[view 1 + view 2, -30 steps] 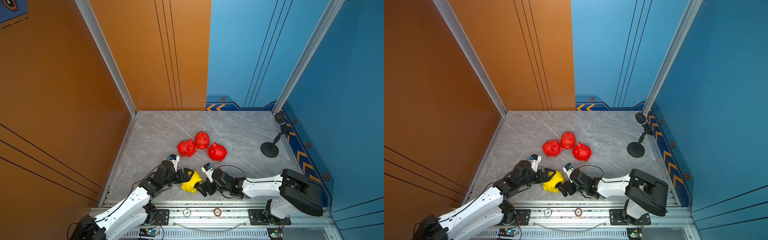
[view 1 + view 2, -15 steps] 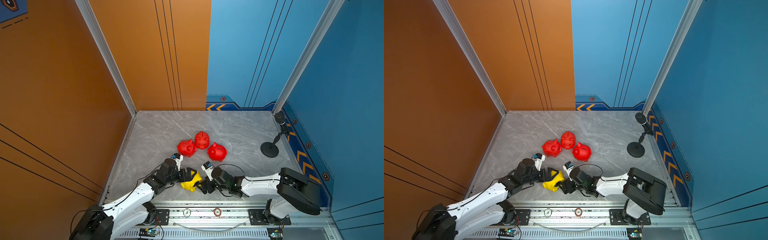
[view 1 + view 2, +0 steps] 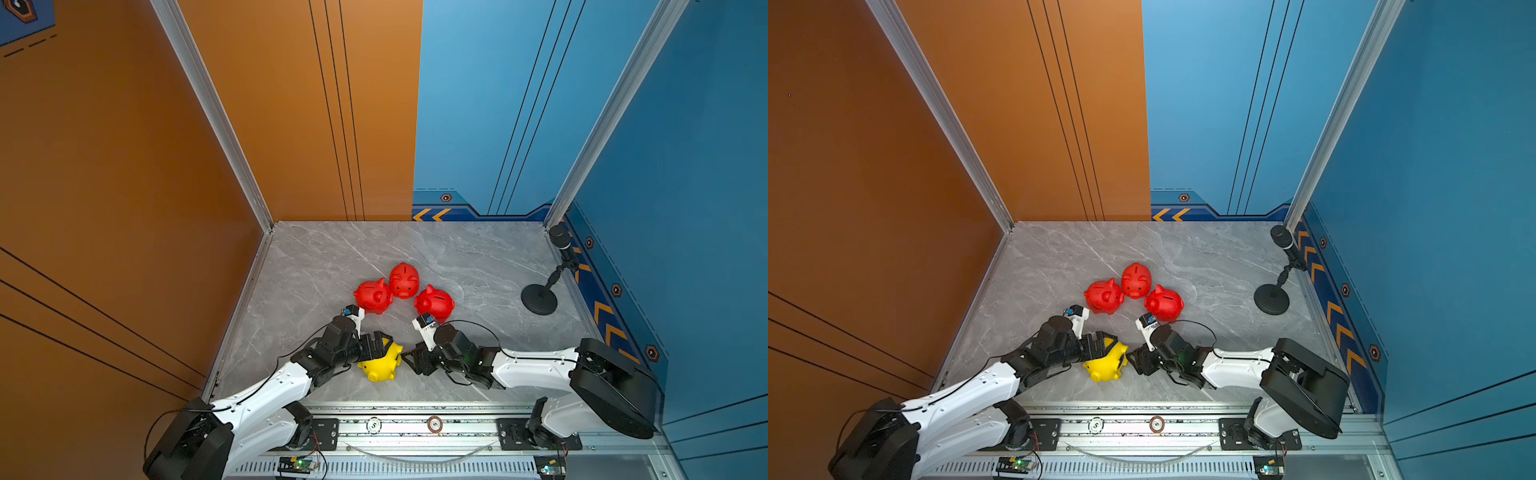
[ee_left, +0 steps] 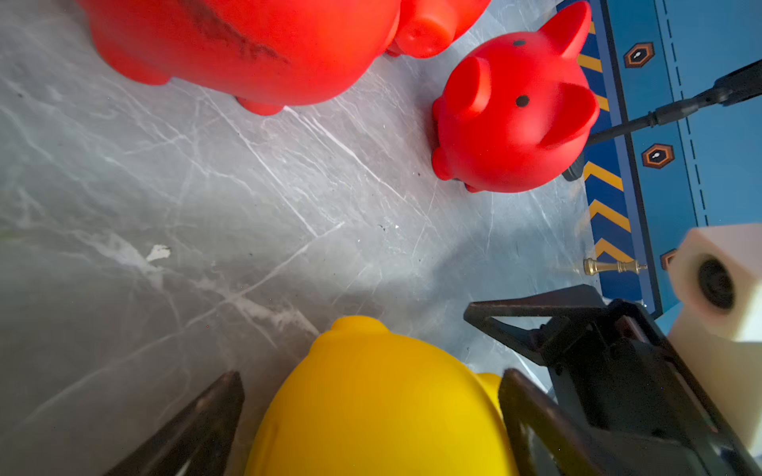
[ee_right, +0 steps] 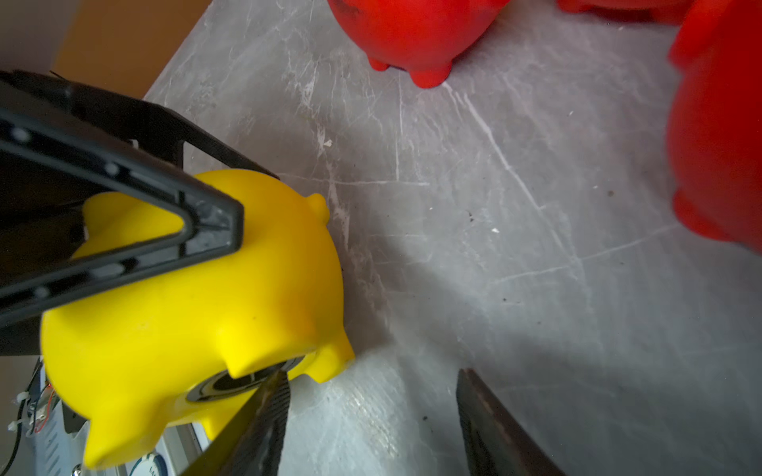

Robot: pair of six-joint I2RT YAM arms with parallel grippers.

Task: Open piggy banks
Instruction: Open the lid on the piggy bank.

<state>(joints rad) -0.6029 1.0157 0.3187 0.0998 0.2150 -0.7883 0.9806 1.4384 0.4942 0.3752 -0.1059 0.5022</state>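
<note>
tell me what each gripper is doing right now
left gripper: open around the yellow piggy bank
right gripper: open, holding nothing, jaws at its belly plug

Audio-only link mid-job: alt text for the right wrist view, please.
The yellow piggy bank, between the open jaws of the left gripper and tipped, shows its round plug; one fingertip of the open right gripper sits at the plug's edge. Beyond stand red piggy banks on the grey table.
</note>
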